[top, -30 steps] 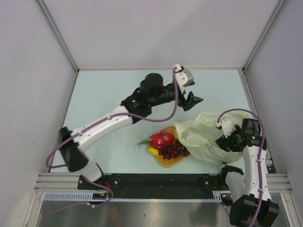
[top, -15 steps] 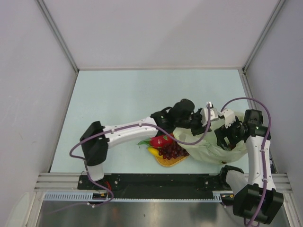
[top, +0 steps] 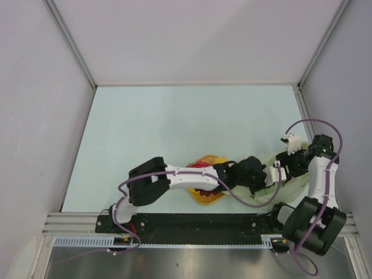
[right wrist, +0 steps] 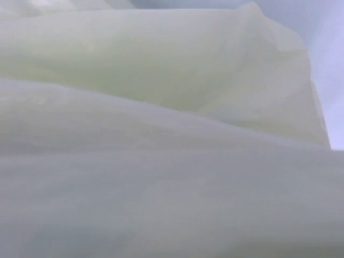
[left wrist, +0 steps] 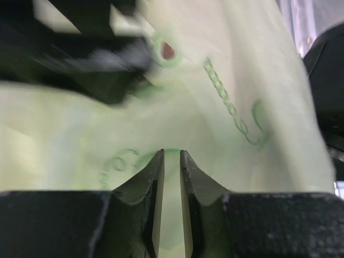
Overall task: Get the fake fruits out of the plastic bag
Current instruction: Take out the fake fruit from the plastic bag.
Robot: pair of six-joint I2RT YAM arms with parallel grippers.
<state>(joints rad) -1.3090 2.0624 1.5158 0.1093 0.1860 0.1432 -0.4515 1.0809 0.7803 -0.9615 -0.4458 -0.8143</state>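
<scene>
The plastic bag (top: 289, 187) lies crumpled at the near right, pale cream with green printed marks. My left arm reaches low across the orange mat, and my left gripper (top: 272, 174) is pressed into the bag. In the left wrist view its jaws (left wrist: 171, 151) stand drawn close, with bag film (left wrist: 242, 80) filling the narrow gap. My right gripper (top: 286, 165) sits against the bag's far side; bag film (right wrist: 161, 80) covers its whole wrist view and hides its fingers. Only parts of the red fruit (top: 196, 165), yellow fruit and dark red grapes show beside the left arm.
The round orange woven mat (top: 208, 199) peeks out under the left forearm near the front edge. A dark blurred shape (left wrist: 80, 59) lies on the bag in the left wrist view. The right wall rail (top: 302, 110) stands close to the right arm.
The left arm swung from the far middle down over the mat to the bag, and its jaws closed. The right gripper stayed by the bag's right side. The fruits on the mat became partly covered.
</scene>
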